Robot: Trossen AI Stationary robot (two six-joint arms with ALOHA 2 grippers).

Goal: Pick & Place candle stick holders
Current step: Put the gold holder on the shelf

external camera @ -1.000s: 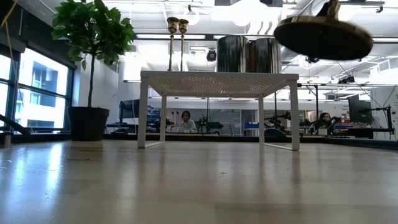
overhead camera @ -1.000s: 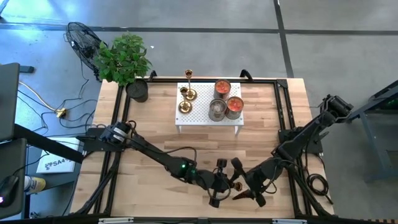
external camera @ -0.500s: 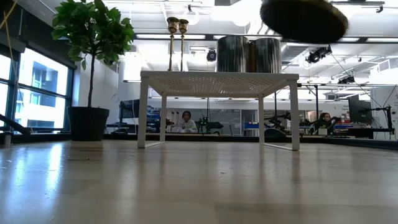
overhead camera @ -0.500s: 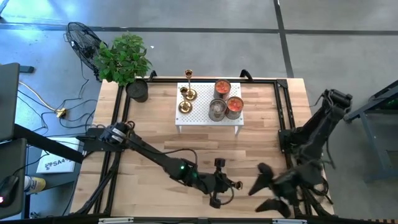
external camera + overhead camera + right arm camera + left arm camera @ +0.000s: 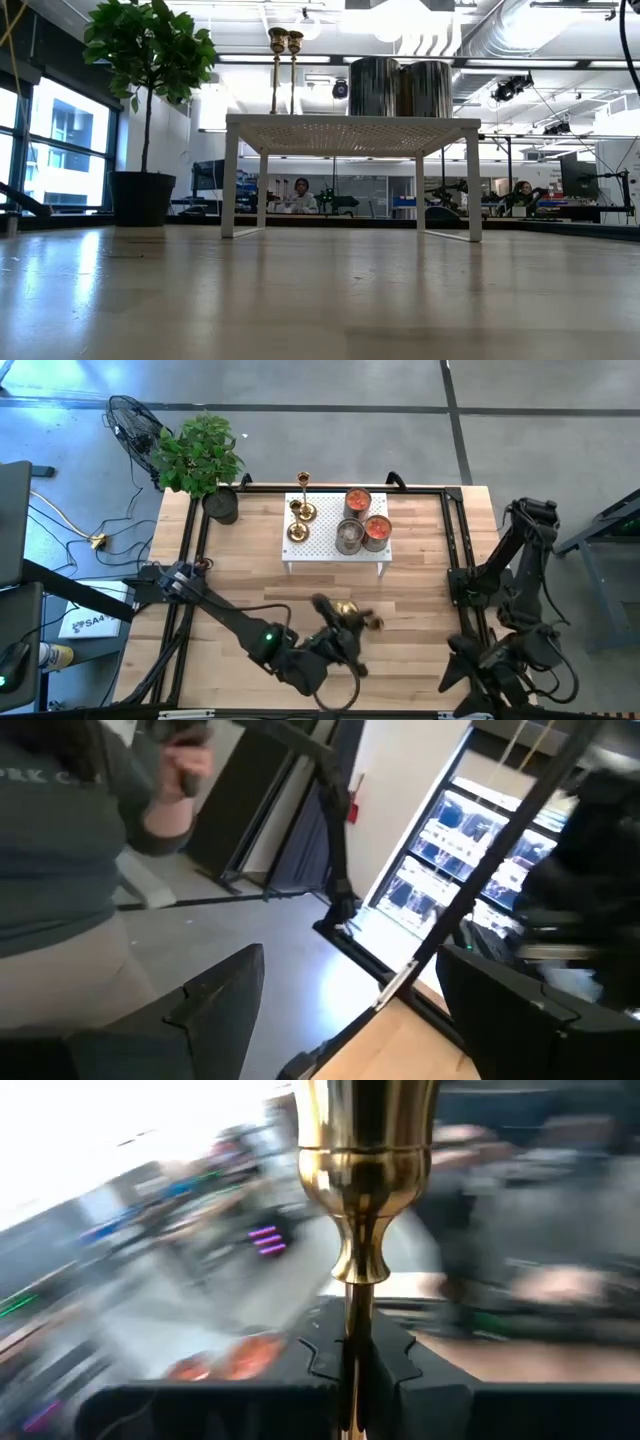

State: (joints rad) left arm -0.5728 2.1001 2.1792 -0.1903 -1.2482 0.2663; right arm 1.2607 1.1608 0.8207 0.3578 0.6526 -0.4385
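Left gripper (image 5: 352, 622) jaws clamped on candlestick (image 5: 364, 1200), lower centre.
Right gripper (image 5: 470, 678) jaws apart, lower right; cans (image 5: 360, 520), plant (image 5: 198, 455) up top on the bench (image 5: 250, 585).

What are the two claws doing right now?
Left gripper: shut on the stem of a brass candlestick, above mid-table.
Right gripper: open, holding nothing, off the table's right corner.

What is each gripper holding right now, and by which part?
Left gripper is shut on a candle stick holder, gripped by its thin stem. Right gripper is open, holding nothing.
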